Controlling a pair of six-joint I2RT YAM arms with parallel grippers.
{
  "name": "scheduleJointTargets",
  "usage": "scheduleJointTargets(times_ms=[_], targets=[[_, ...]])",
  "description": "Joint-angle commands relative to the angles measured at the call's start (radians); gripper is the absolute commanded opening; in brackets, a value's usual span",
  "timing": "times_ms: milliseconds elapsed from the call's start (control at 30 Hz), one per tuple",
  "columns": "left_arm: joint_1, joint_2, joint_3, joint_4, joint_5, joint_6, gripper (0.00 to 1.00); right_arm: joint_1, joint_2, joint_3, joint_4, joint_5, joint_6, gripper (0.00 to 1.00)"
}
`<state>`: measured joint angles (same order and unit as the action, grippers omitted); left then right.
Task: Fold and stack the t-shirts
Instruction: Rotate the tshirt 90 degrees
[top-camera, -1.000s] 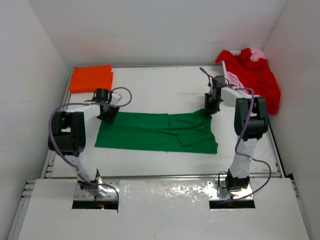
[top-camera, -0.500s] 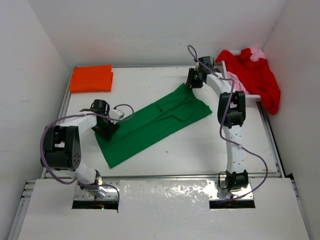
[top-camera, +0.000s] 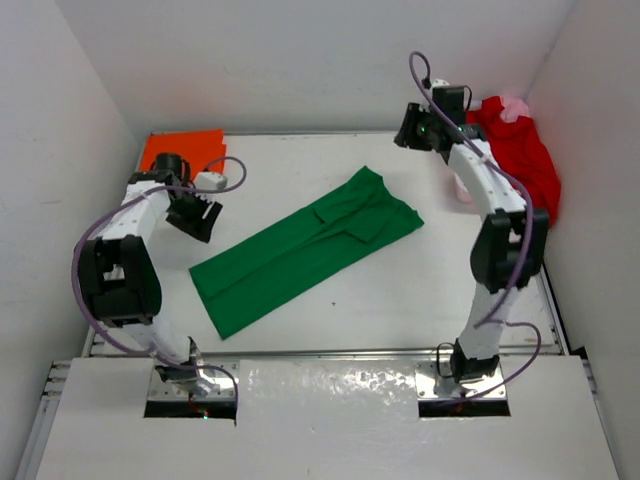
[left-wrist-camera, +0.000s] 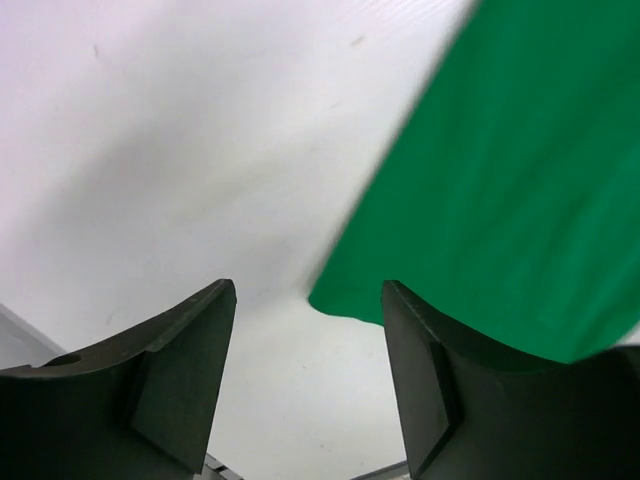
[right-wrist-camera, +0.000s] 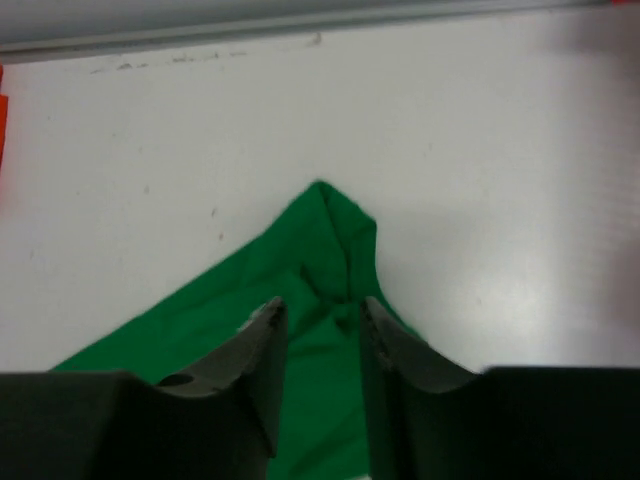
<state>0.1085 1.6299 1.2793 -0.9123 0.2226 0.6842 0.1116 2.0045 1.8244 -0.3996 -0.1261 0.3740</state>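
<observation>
Your left gripper (top-camera: 196, 216) hangs with its jaws spread over the bare white table (top-camera: 300, 170), near the left end of the green t-shirt (top-camera: 300, 250), holding nothing. In the left wrist view its two dark fingers (left-wrist-camera: 175, 385) stand well apart. Only table and a blurred corner of the green cloth show past them.

Your right gripper (top-camera: 410, 128) is raised at the far right of the table, close to the back wall and clear of the shirt. Its fingers (right-wrist-camera: 255, 370) are parted by a narrower gap with nothing pinched between them. The pointed far end of the green cloth shows below, through that gap.

The green t-shirt lies flat as a long folded band, running diagonally across the middle of the table from near left to far right. The orange t-shirt (top-camera: 185, 148) sits folded in the far-left corner, partly hidden by your left arm. The red t-shirt (top-camera: 525, 165) is heaped at the far-right edge, with the light pink t-shirt (top-camera: 514, 104) peeking out at its top.
</observation>
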Motion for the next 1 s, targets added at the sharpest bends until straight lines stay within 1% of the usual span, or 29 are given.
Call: scheduleJointTargets(times_ms=[0, 33, 100, 133, 233, 333, 367, 433, 467, 533, 567, 600, 633, 667, 700, 733, 767, 800, 833, 867, 900, 933, 967], targets=[[0.06, 0.079, -0.055, 0.091, -0.051, 0.005, 0.58, 0.002, -0.134, -0.235, -0.051, 0.1, 0.014, 0.3], [0.062, 0.103, -0.061, 0.113, -0.069, 0.003, 0.58, 0.0, -0.162, -0.361, -0.044, 0.12, 0.023, 0.23], [0.062, 0.113, -0.08, 0.171, -0.063, 0.009, 0.57, 0.0, -0.222, -0.468, -0.013, 0.115, 0.057, 0.19], [0.062, 0.117, -0.081, 0.188, -0.051, 0.011, 0.57, 0.0, -0.23, -0.553, -0.002, 0.096, 0.069, 0.17], [0.062, 0.127, -0.1, 0.23, -0.057, 0.037, 0.57, -0.001, -0.208, -0.638, 0.019, 0.046, 0.101, 0.14], [0.059, 0.111, -0.173, 0.266, -0.083, 0.086, 0.57, -0.003, -0.147, -0.659, 0.024, 0.045, 0.118, 0.14], [0.053, 0.104, -0.226, 0.292, -0.091, 0.116, 0.57, -0.009, -0.126, -0.657, 0.031, 0.033, 0.124, 0.14], [0.04, 0.068, -0.293, 0.32, -0.118, 0.149, 0.57, -0.012, -0.049, -0.622, 0.022, 0.022, 0.126, 0.13], [0.019, 0.055, -0.364, 0.351, -0.129, 0.181, 0.57, -0.013, -0.021, -0.605, 0.007, 0.019, 0.126, 0.13], [-0.013, 0.018, -0.438, 0.375, -0.154, 0.218, 0.57, -0.016, 0.06, -0.547, -0.004, 0.008, 0.128, 0.13], [-0.059, 0.01, -0.512, 0.397, -0.163, 0.247, 0.57, -0.023, 0.089, -0.525, -0.007, 0.0, 0.131, 0.13], [-0.085, -0.01, -0.547, 0.403, -0.183, 0.261, 0.57, -0.024, 0.115, -0.467, -0.01, -0.013, 0.134, 0.13], [-0.152, -0.028, -0.605, 0.409, -0.186, 0.28, 0.57, -0.03, 0.173, -0.429, -0.028, -0.01, 0.135, 0.13], [-0.185, -0.028, -0.629, 0.409, -0.183, 0.287, 0.57, -0.03, 0.203, -0.391, -0.039, -0.01, 0.135, 0.13], [-0.214, -0.047, -0.649, 0.406, -0.161, 0.29, 0.57, -0.033, 0.233, -0.298, -0.051, -0.013, 0.137, 0.13], [-0.242, -0.056, -0.672, 0.4, -0.141, 0.29, 0.57, -0.032, 0.266, -0.243, -0.061, -0.02, 0.138, 0.13], [-0.292, -0.071, -0.676, 0.374, -0.114, 0.285, 0.57, -0.032, 0.328, -0.138, -0.074, -0.029, 0.149, 0.13], [-0.317, -0.077, -0.678, 0.362, -0.064, 0.284, 0.57, -0.032, 0.362, -0.085, -0.084, -0.049, 0.154, 0.13], [-0.343, -0.084, -0.676, 0.349, -0.045, 0.279, 0.57, -0.032, 0.396, -0.027, -0.084, -0.055, 0.158, 0.13], [-0.393, -0.085, -0.676, 0.339, -0.026, 0.261, 0.57, -0.032, 0.46, 0.024, -0.082, -0.059, 0.164, 0.13], [-0.417, -0.084, -0.673, 0.334, 0.006, 0.249, 0.57, -0.032, 0.489, 0.121, -0.078, -0.066, 0.181, 0.13], [-0.441, -0.081, -0.666, 0.331, 0.026, 0.235, 0.57, -0.032, 0.519, 0.168, -0.064, -0.075, 0.19, 0.13], [-0.488, -0.071, -0.66, 0.334, 0.043, 0.195, 0.57, -0.032, 0.572, 0.246, -0.052, -0.082, 0.213, 0.13]])
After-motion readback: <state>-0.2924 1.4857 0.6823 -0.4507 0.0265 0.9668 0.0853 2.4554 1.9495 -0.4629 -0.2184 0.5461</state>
